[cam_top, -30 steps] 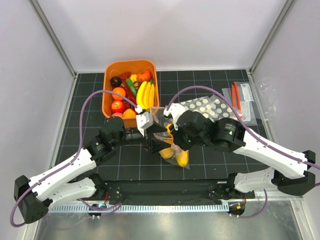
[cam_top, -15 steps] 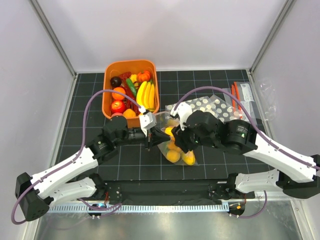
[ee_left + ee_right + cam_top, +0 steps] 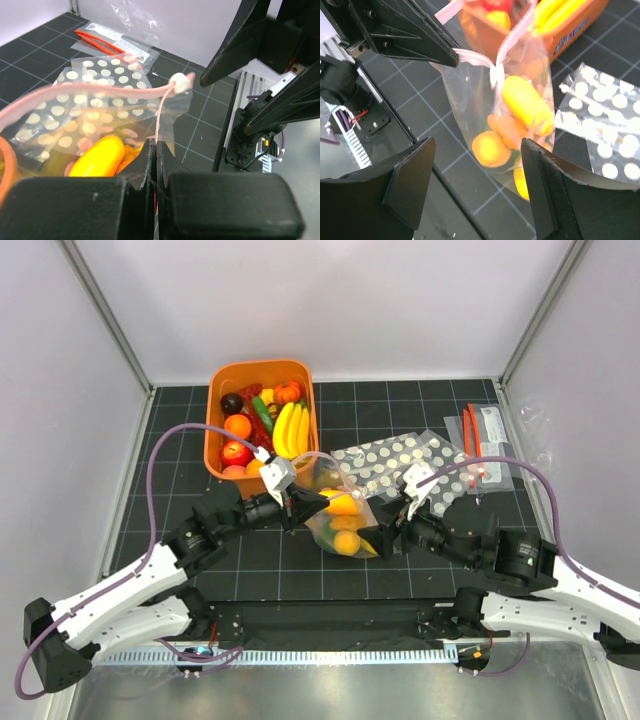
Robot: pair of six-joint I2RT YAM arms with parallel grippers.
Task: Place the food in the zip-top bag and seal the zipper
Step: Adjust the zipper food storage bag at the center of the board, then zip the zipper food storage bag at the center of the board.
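The clear zip-top bag (image 3: pixel 340 523) hangs at the middle of the mat with yellow and orange food (image 3: pixel 524 102) inside it. My left gripper (image 3: pixel 297 502) is shut on the pale pink zipper (image 3: pixel 100 95), which enters the closed jaws from above. The white slider (image 3: pixel 181 82) sits further along the strip. My right gripper (image 3: pixel 386 537) is open just right of the bag's lower end. In the right wrist view its fingers (image 3: pixel 412 180) frame an orange fruit (image 3: pixel 491 148) in the bag, apart from it. More food (image 3: pixel 290 428) lies in the bin.
The orange bin (image 3: pixel 258 367) stands at the back left, close behind the bag. White-dotted bags (image 3: pixel 400 458) lie on the mat right of the bag. Small clear bags with red-orange strips (image 3: pixel 480 440) lie at the far right, by the enclosure wall.
My left gripper has shut on the pink zipper strip. My right gripper has let go of the bag and opened. The bag has shifted slightly.
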